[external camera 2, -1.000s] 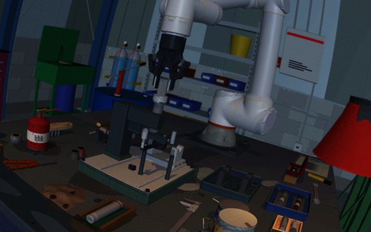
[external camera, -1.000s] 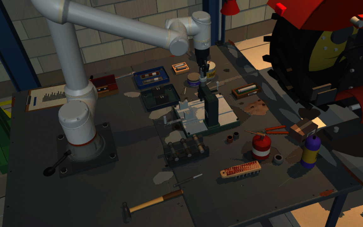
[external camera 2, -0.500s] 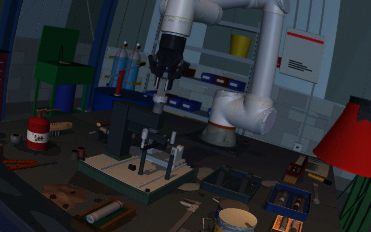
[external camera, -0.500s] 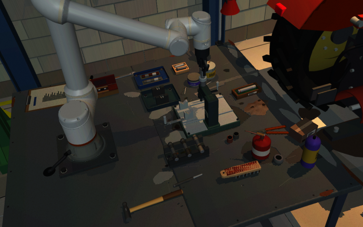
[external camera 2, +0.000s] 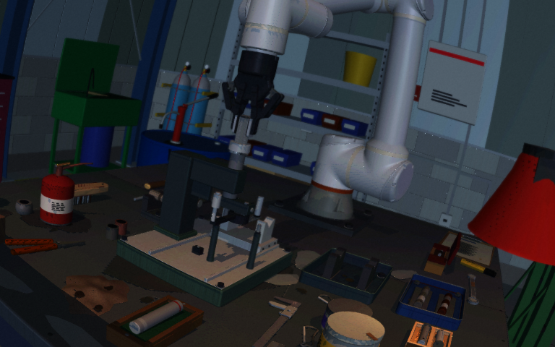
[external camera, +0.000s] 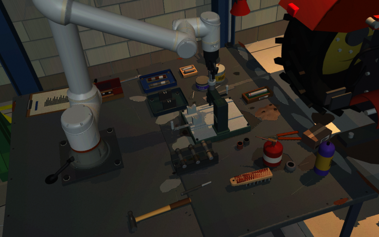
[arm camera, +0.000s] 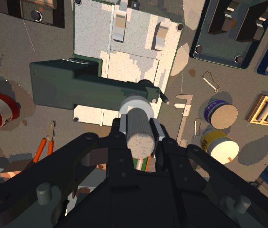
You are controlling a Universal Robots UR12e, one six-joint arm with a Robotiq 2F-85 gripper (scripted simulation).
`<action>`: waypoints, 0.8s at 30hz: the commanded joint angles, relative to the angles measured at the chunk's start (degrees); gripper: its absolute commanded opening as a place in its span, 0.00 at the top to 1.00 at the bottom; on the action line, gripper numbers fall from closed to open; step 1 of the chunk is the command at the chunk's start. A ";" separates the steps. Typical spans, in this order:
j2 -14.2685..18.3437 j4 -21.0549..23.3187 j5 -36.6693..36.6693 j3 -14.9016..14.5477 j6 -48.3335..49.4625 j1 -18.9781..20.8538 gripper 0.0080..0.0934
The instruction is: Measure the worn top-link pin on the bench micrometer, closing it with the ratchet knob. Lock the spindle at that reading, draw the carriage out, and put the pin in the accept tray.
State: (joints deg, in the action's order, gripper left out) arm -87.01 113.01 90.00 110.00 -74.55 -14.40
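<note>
At the middle of the bench stands the bench micrometer [external camera: 219, 113], a dark green column and arm on a pale base plate [external camera 2: 205, 260]. I have the grey knurled ratchet knob [arm camera: 139, 131] at the top of the arm in my gripper [arm camera: 140, 128], which comes straight down on it and is closed around it [external camera 2: 243, 124]. The pale V-block carriage [external camera: 194, 117] sits on the plate's rails. I cannot make out the pin under the spindle. A dark green tray [external camera: 167, 100] lies left of the micrometer, with a blue tray [external camera: 158, 80] behind it.
Two round tins [arm camera: 220, 114] [arm camera: 219, 146] sit close by the knob, beside an orange box [arm camera: 265, 109]. A rack of pins [external camera: 194, 153], a red can [external camera: 272, 152], pliers [external camera: 285, 136], a wire brush [external camera: 251, 177] and a hammer [external camera: 155, 212] lie toward the front edge.
</note>
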 commanded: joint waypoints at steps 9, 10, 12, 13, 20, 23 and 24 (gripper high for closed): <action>-0.02 0.03 0.00 -0.04 1.01 0.00 1.00; -0.02 0.03 0.00 -0.04 1.24 0.00 1.00; -0.02 0.03 0.00 -0.04 1.78 0.00 1.00; -0.02 0.03 0.00 -0.04 2.10 0.00 1.00; -0.02 0.03 0.00 -0.04 5.28 0.00 1.00; -0.02 0.03 0.00 -0.04 7.18 0.00 1.00; -0.02 0.03 0.00 -0.04 7.89 0.00 1.00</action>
State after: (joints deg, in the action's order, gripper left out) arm -87.01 113.01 90.00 110.00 -66.60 -14.40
